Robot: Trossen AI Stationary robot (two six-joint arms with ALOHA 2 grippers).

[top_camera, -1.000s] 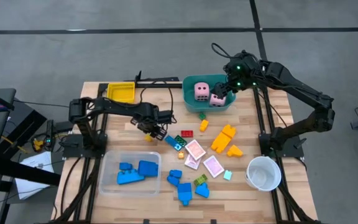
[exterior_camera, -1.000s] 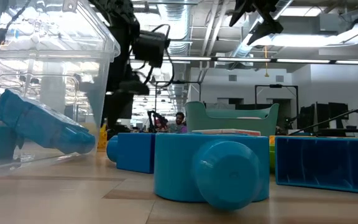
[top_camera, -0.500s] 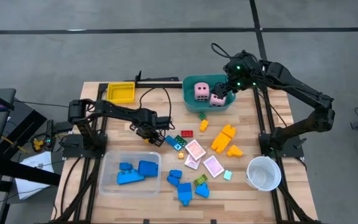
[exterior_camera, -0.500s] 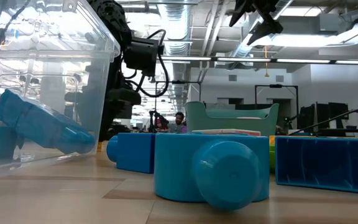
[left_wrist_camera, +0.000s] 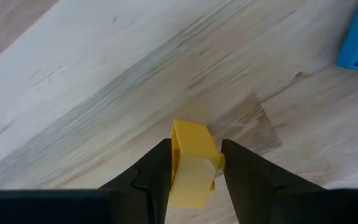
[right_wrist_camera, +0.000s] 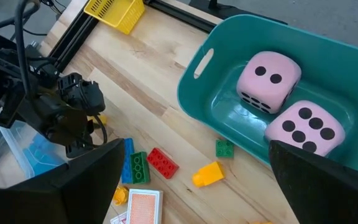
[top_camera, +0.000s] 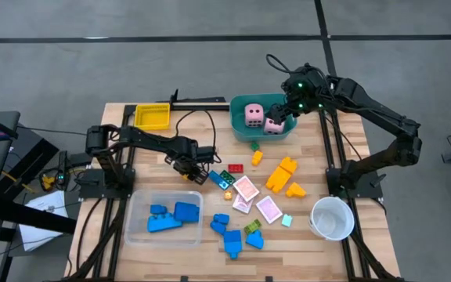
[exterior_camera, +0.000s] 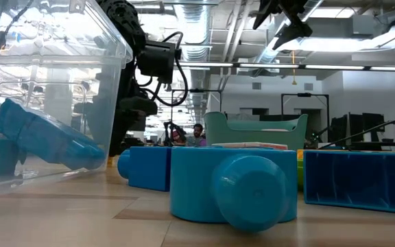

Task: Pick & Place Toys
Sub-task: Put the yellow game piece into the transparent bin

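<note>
Left wrist view shows the left gripper (left_wrist_camera: 194, 163) low on the wooden tabletop (left_wrist_camera: 104, 81), jaws narrowed around a small yellow plastic block (left_wrist_camera: 193, 163) — the right gripper (top_camera: 286, 110) hangs wide-jawed over the teal plastic tub (top_camera: 241, 130) holding two pink foam dice (top_camera: 254, 115).

1. A light wooden table (top_camera: 159, 247) stands on a grey floor (top_camera: 92, 55) marked with dark lines.
2. A teal tub (top_camera: 239, 125) sits at the far edge of the table, near the middle.
3. A small yellow tray (top_camera: 153, 116) sits at the far left of the table, well apart from the tub.
4. A clear tray (top_camera: 135, 227) sits at the near left.
5. A white cup (top_camera: 333, 217) stands upright near the right edge.
6. Black cables (top_camera: 186, 117) loop across the table between the yellow tray and the tub.
</note>
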